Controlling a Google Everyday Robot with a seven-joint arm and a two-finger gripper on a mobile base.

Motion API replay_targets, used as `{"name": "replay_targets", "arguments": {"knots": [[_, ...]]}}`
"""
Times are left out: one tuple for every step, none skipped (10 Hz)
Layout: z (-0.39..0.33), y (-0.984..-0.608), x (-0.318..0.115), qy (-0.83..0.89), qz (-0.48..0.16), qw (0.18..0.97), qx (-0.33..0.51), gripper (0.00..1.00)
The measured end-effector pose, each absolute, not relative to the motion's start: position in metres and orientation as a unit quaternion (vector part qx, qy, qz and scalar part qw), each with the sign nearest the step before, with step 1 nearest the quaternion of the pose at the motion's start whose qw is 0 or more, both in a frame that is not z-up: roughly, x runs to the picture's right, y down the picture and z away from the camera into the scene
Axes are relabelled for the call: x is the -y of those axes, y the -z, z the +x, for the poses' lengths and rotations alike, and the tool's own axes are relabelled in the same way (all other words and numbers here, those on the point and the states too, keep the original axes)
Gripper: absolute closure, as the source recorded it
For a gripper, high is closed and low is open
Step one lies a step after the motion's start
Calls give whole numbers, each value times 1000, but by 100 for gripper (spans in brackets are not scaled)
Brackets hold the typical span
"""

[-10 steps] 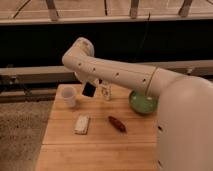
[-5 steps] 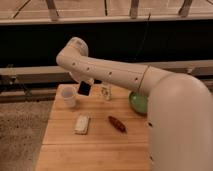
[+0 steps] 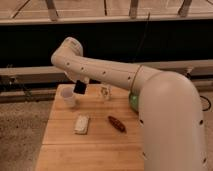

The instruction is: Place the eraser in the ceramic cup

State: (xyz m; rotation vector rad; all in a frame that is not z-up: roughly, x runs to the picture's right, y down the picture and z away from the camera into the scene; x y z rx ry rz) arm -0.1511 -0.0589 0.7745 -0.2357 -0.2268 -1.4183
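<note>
The black eraser (image 3: 79,88) hangs in my gripper (image 3: 80,84), which is shut on it at the far left of the wooden table (image 3: 95,150). The eraser is just above and to the right of the small white ceramic cup (image 3: 68,98), close to its rim. The cup stands upright near the table's far left corner. My white arm (image 3: 115,75) reaches in from the right foreground and bends down to the gripper.
A pale whitish pad (image 3: 81,124) lies in front of the cup. A reddish-brown elongated object (image 3: 117,123) lies mid-table. A small white bottle (image 3: 105,92) stands right of the gripper. A green bowl (image 3: 133,102) is mostly hidden behind the arm.
The gripper with the eraser has moved left, from beside the bottle to just above the right side of the cup. The objects on the table have not moved.
</note>
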Motion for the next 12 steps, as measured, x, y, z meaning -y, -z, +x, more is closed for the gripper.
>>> {"name": "replay_targets", "arguments": {"knots": [[-158, -777, 61, 650, -104, 745, 105, 99], [-158, -779, 62, 650, -101, 746, 104, 99], [-161, -780, 61, 652, -99, 744, 104, 99], [-166, -782, 61, 654, -95, 744, 104, 99], [-172, -784, 61, 653, -92, 744, 104, 99], [-179, -786, 62, 653, -89, 745, 104, 99], [-186, -787, 61, 654, -86, 744, 105, 99], [-184, -789, 62, 653, -85, 745, 105, 99], [-182, -791, 62, 652, -80, 747, 101, 99], [-186, -791, 61, 653, -77, 747, 100, 99], [-189, -792, 61, 653, -75, 747, 98, 99], [-187, -793, 61, 652, -74, 748, 96, 99]]}}
